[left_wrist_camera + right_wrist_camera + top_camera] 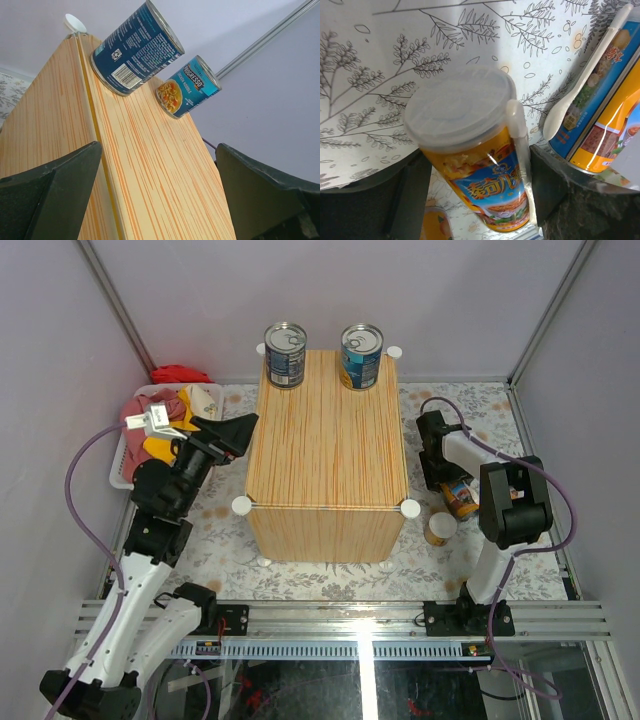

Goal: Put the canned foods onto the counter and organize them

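The counter (330, 440) is a light wood-grain box with white corner knobs in the middle of the top view. Two blue-labelled silver-topped cans (285, 355) (361, 356) stand on its far edge and also show in the left wrist view (135, 47) (190, 87). My left gripper (238, 430) (159, 147) is open and empty over the counter's left top edge. My right gripper (433, 472) (480, 165) is closing on an orange-yellow can with a white lid (470, 150), right of the counter. More orange-yellow cans (461, 498) (600, 115) lie beside it, and one (440, 528) stands nearer.
A white basket (122, 465) with pink and yellow cloths stands left of the counter, and a red cloth (180, 373) lies behind it. The floral mat (330, 580) covers the floor. Purple walls close in at the back and sides. Another small can (435, 225) stands beside the one in my right gripper.
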Controlling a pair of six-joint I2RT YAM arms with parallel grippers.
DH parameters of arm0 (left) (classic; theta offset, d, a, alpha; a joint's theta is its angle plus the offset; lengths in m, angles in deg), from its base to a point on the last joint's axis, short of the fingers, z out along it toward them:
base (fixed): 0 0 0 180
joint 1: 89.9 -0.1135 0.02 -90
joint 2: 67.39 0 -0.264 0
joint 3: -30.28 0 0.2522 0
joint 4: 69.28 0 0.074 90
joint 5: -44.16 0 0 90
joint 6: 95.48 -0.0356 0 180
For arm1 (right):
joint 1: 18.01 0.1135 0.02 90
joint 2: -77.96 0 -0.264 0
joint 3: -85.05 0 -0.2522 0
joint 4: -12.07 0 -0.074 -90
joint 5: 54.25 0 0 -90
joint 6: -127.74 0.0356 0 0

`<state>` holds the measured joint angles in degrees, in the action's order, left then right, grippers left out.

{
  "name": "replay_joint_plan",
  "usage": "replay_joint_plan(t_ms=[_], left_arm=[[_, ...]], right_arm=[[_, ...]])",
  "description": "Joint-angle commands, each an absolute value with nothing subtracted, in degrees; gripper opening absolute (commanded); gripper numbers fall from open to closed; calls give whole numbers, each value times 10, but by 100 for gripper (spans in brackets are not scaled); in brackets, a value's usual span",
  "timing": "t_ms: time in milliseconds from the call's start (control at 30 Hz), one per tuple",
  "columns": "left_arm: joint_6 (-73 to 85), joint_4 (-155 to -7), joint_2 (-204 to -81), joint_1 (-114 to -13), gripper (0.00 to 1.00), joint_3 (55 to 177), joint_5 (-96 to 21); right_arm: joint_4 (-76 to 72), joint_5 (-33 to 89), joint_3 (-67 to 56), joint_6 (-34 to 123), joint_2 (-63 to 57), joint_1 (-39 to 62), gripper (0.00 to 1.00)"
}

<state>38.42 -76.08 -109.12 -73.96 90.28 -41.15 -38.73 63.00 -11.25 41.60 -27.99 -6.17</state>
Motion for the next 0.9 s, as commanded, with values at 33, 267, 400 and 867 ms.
replay_joint_plan(t_ms=[33, 267, 400, 867], left_arm=[[386, -747, -1074, -744, 96, 897, -432], [385, -762, -1068, -744, 96, 907, -435], [386, -767, -1067, -744, 96, 908, -433], [391, -772, -1065, -744, 96, 914, -434]], right_arm=[[-387, 543, -83, 456, -280, -60, 49], [-386, 501, -73, 480, -258, -63, 21], [-379, 494, -75, 487, -234, -64, 15], [-300, 510, -115, 513, -135, -64, 0]])
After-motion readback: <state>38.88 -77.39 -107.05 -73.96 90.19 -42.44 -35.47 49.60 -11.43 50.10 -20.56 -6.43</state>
